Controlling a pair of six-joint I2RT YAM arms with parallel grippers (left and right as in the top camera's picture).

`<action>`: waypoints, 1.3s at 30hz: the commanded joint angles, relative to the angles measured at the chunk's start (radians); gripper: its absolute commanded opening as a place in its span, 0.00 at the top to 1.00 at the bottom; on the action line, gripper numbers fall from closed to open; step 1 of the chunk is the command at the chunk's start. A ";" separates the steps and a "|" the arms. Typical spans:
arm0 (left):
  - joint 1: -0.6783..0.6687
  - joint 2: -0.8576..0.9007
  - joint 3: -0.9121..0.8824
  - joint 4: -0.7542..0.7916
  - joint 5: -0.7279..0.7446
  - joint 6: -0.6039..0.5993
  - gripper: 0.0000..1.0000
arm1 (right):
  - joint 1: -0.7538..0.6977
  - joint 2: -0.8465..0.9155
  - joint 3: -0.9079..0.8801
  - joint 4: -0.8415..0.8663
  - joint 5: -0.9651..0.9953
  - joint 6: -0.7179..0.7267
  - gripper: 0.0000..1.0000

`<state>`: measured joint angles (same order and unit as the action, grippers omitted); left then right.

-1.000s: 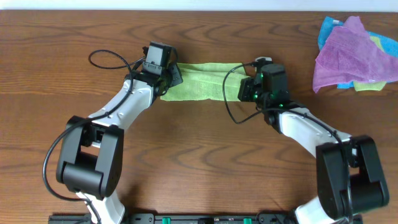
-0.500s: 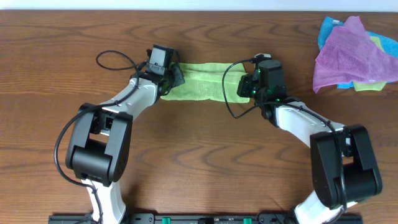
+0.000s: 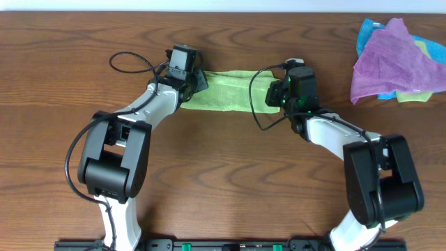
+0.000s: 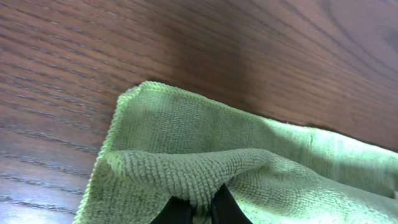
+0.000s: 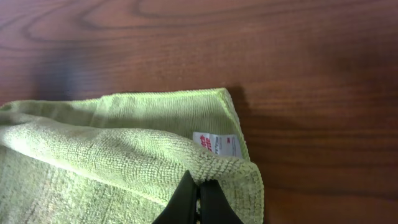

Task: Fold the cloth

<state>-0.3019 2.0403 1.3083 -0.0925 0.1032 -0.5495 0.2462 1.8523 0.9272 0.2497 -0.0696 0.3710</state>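
Note:
The cloth [image 3: 226,90] is lime-green and lies on the wooden table as a narrow folded strip between my two grippers. My left gripper [image 3: 194,82] is at the strip's left end. In the left wrist view the left gripper [image 4: 202,210] is shut on a raised fold of the cloth [image 4: 249,155]. My right gripper [image 3: 273,94] is at the strip's right end. In the right wrist view the right gripper [image 5: 199,202] is shut on the cloth [image 5: 112,162] at its upper layer's corner, just in front of the small white tag [image 5: 216,143].
A purple cloth [image 3: 390,59] lies crumpled over a blue cloth [image 3: 367,31] at the table's far right. A black cable [image 3: 129,61] loops left of the left wrist. Another cable [image 3: 256,104] hangs beside the right wrist.
Both grippers have moved a little toward the far side of the table, carrying the cloth's upper layer with them. The left arm's base link has swung right.

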 commanded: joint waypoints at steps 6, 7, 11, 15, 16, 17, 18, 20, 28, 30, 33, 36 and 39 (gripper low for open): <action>0.011 0.017 0.019 0.014 -0.059 0.026 0.94 | 0.010 0.080 0.072 0.006 0.017 -0.009 0.99; 0.014 0.017 0.019 0.020 -0.059 0.026 0.94 | 0.010 0.082 0.082 0.005 0.017 -0.009 0.99; 0.022 0.017 0.019 0.042 -0.062 0.026 0.94 | 0.008 0.093 0.112 0.006 0.018 -0.020 0.99; 0.022 0.017 0.019 0.048 -0.063 0.030 0.32 | 0.009 0.093 0.113 0.005 0.018 -0.020 0.39; 0.022 0.017 0.019 0.048 -0.062 0.030 0.17 | 0.009 0.093 0.113 0.005 0.018 -0.020 0.04; 0.022 0.017 0.019 0.048 -0.062 0.030 0.05 | 0.009 0.093 0.113 0.006 0.018 -0.020 0.01; 0.022 0.017 0.019 0.048 -0.063 0.030 0.05 | 0.009 0.093 0.113 0.006 0.018 -0.020 0.01; 0.022 0.017 0.019 0.048 -0.062 0.030 0.05 | 0.009 0.093 0.113 0.006 0.017 -0.020 0.01; 0.022 0.016 0.042 0.037 0.014 0.029 0.05 | 0.010 0.075 0.129 -0.011 -0.021 0.005 0.01; 0.022 0.016 0.060 -0.002 0.038 0.017 0.05 | 0.010 0.061 0.135 -0.038 -0.058 0.043 0.01; 0.022 0.016 0.116 -0.148 0.052 0.002 0.05 | 0.010 0.028 0.146 -0.122 -0.104 0.144 0.01; 0.021 0.016 0.154 -0.255 0.055 -0.028 0.05 | 0.010 0.011 0.146 -0.186 -0.143 0.249 0.01; 0.020 0.019 0.151 -0.238 0.039 -0.085 0.05 | 0.013 0.035 0.146 -0.190 -0.138 0.340 0.01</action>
<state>-0.2848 2.0407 1.4376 -0.3325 0.1471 -0.5800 0.2462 1.8927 1.0531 0.0639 -0.1825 0.5884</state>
